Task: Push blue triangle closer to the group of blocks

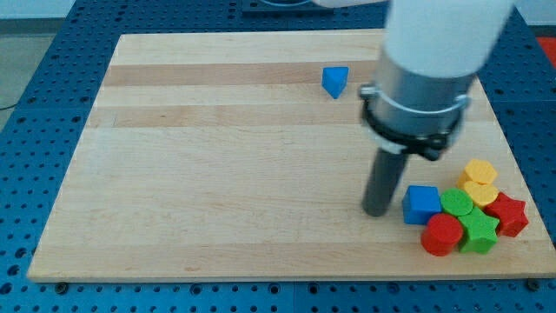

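The blue triangle [334, 82] sits alone near the board's [217, 174] top edge, a little right of centre, well apart from the group at the view's bottom right. That group holds a blue cube [420, 205], a green cylinder [457, 204], a green star [479, 231], a red cylinder [442, 235], a red star [508, 215] and two yellow blocks [479, 181]. The rod's tip [376, 211] rests on the board just left of the blue cube, touching no block and holding nothing, far below the triangle.
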`<move>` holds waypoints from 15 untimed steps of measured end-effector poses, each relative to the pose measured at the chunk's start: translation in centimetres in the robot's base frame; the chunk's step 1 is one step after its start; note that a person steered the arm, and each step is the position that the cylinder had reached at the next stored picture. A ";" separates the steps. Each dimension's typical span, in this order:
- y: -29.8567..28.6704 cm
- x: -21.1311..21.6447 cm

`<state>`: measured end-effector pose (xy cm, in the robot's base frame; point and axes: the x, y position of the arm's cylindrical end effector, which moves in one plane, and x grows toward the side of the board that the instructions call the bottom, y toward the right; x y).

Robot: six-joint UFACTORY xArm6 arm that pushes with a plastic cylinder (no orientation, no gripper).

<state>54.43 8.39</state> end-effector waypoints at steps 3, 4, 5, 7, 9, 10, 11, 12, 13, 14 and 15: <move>-13.0 -21.5; -9.2 -27.0; -4.0 -27.8; -2.3 -24.0; -2.3 -18.5; -1.4 -16.2; 0.5 -14.1; 3.0 -12.2; 5.0 -10.8; 7.2 -9.4; 9.4 -9.2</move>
<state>45.21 17.75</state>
